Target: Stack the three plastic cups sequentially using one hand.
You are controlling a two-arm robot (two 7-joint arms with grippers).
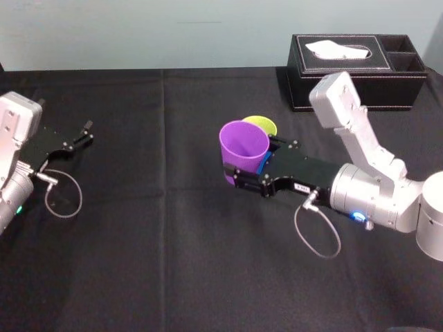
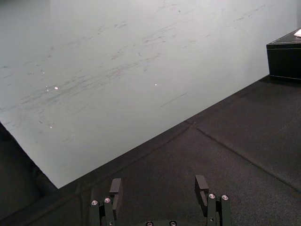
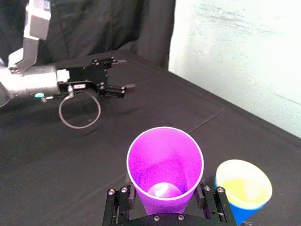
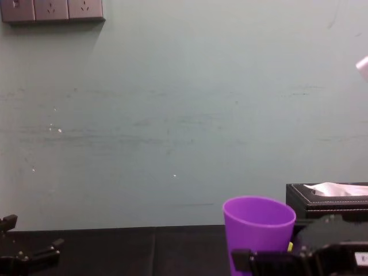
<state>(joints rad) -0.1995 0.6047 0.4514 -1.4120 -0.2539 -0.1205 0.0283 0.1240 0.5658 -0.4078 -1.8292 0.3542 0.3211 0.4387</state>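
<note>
At the table's (image 1: 173,263) left side the left gripper (image 1: 83,135) sits parked, fingers spread on nothing, which suits a one-handed job. At mid-table the right gripper (image 3: 163,200) pinches the purple cup (image 1: 243,146) by its wall below the rim, probably to leave its base free for dropping into the stack. The cup stands upright, long axis near vertical, mouth up. It is just beside the yellow-green cup (image 3: 242,188), which is nested in the blue cup (image 3: 233,208), and the tissue box (image 1: 356,69) lies beyond to the right.
</note>
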